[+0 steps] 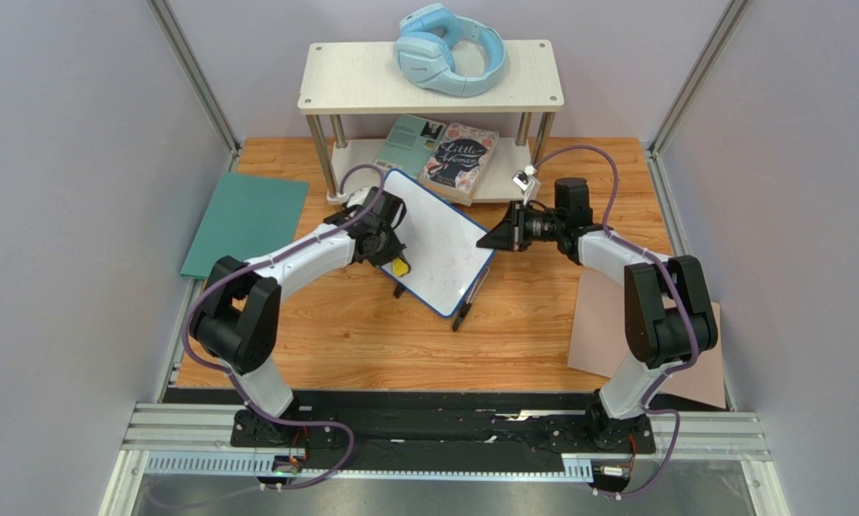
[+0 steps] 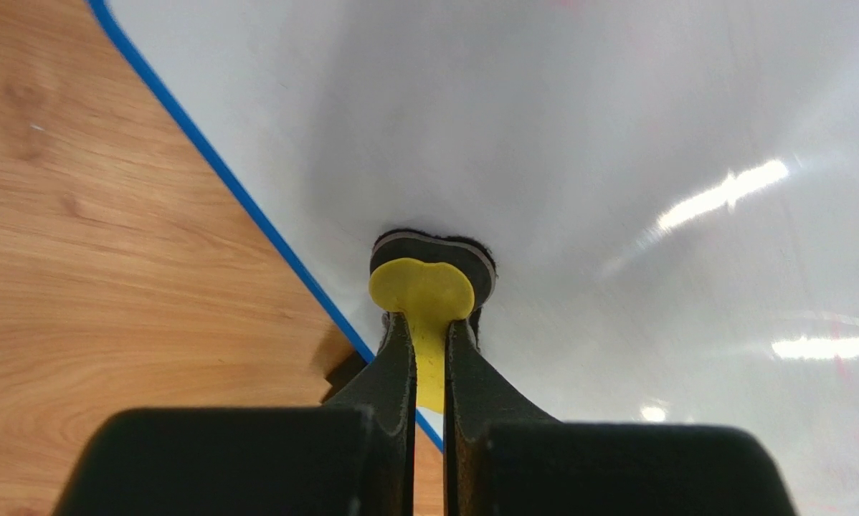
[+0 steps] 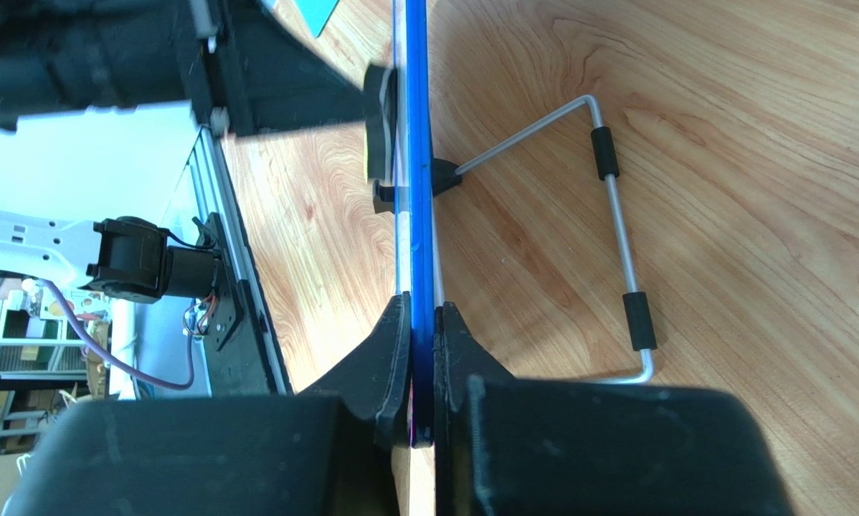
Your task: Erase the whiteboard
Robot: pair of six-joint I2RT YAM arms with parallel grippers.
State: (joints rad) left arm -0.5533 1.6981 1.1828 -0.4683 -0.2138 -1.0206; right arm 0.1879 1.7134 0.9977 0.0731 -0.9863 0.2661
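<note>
The whiteboard, white with a thin blue rim, stands tilted at mid-table on a wire stand. My left gripper is shut on a yellow-handled eraser. In the left wrist view the eraser presses its dark pad on the white surface close to the blue rim, held by the gripper. Faint pink traces show near the far right of the board. My right gripper is shut on the board's right edge; in the right wrist view it clamps the blue rim.
A low white shelf stands at the back with blue headphones on top and books beneath. A teal sheet lies at the left, a tan-pink sheet at the right. A black foot of the wire stand shows by the board's near corner.
</note>
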